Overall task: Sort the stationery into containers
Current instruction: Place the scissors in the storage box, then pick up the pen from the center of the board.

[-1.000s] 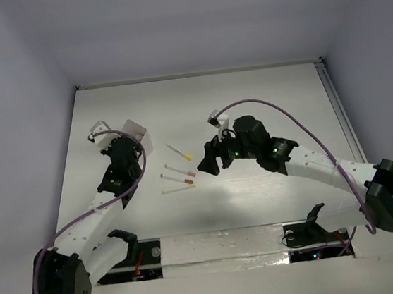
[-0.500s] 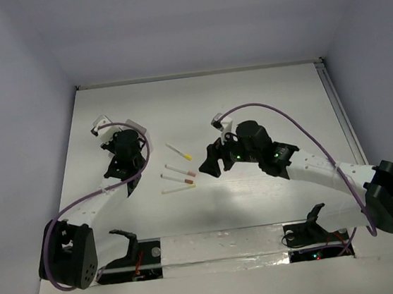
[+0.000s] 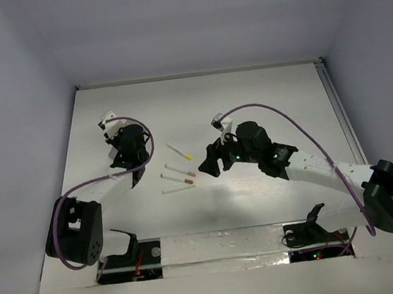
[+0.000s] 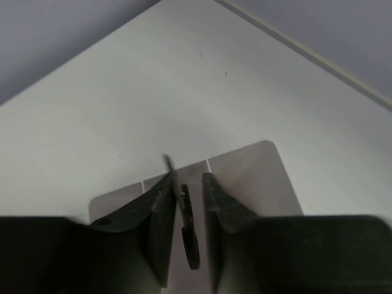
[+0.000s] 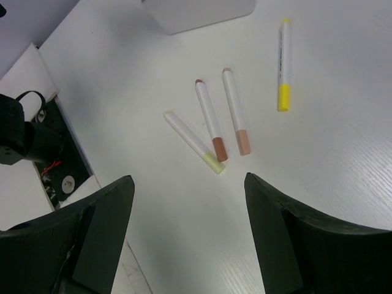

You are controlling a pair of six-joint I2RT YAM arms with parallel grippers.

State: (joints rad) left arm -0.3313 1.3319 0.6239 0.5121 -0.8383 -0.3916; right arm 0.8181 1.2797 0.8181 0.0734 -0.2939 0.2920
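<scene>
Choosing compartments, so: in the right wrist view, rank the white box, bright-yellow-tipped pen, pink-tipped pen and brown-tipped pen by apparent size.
1. white box, largest, though cut off by the frame.
2. bright-yellow-tipped pen, marginally the longest pen.
3. pink-tipped pen and brown-tipped pen: look alike, so unranked.

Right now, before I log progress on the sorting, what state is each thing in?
left gripper: opening to release the scissors.
scissors: loose between the fingers, hanging over the box.
box: open on top, the parts in view bare.
right gripper: open, holding nothing, above the pens.
pens: four, lying flat on the table, outside the box.
</scene>
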